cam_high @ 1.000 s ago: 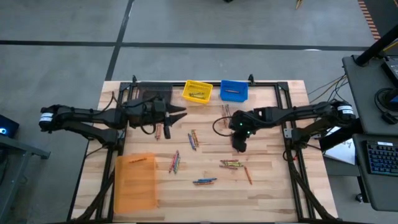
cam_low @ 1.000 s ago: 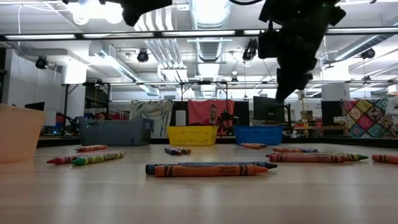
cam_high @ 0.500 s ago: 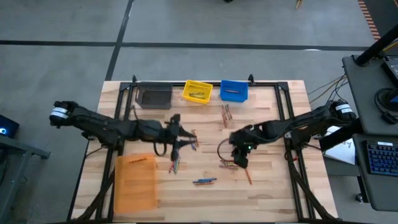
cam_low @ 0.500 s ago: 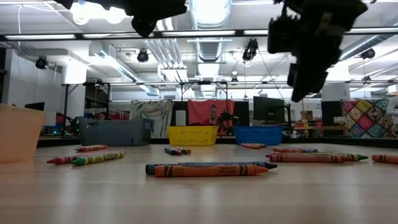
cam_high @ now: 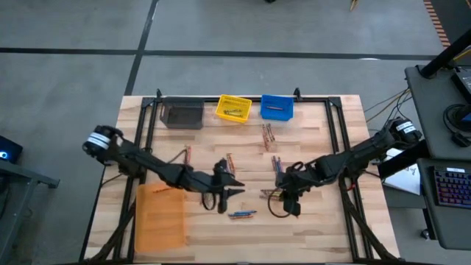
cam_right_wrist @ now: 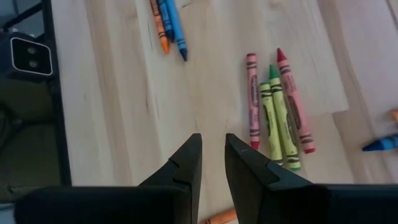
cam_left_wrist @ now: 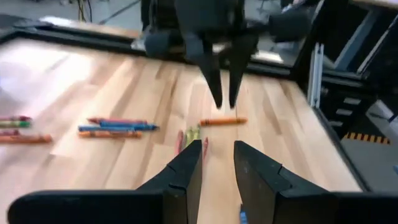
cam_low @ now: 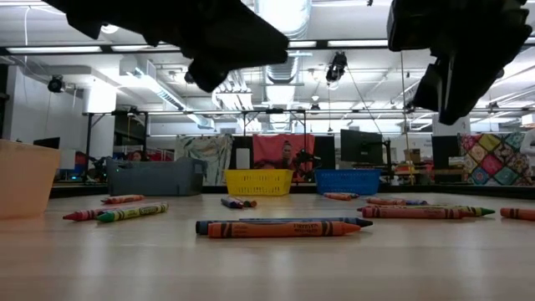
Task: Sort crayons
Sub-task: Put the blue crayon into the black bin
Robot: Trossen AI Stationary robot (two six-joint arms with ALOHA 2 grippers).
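The crayons (cam_high: 242, 215) lie loose across the wooden worktop (cam_high: 316, 228), none held. In the high view a blue-and-orange trio sits just ahead of the left end effector (cam_high: 234, 188), between it and the right end effector (cam_high: 291, 207), while a red and green cluster (cam_high: 271, 194) lies just beside the right one. More crayons (cam_high: 268, 135) rest well beyond both, toward the yellow bin (cam_high: 233, 108) and blue bin (cam_high: 277, 107).

The right wrist view alone shows that cluster plainly: two red and two green crayons (cam_right_wrist: 277, 115) side by side just ahead of the right end effector (cam_right_wrist: 210, 163), its fingers slightly apart and empty, with one orange and two blue crayons (cam_right_wrist: 168, 23) farther out.

The left wrist view shows the left end effector (cam_left_wrist: 216, 163) with fingers slightly apart, empty, facing the other arm's fingers above a lone orange crayon (cam_left_wrist: 222, 121).

The low view shows both arms lifted off the worktop and the nearest blue and orange crayons (cam_low: 280, 227) touching lengthwise. An orange bin (cam_high: 160, 215) sits near the left arm, a grey bin (cam_high: 182, 115) far off.
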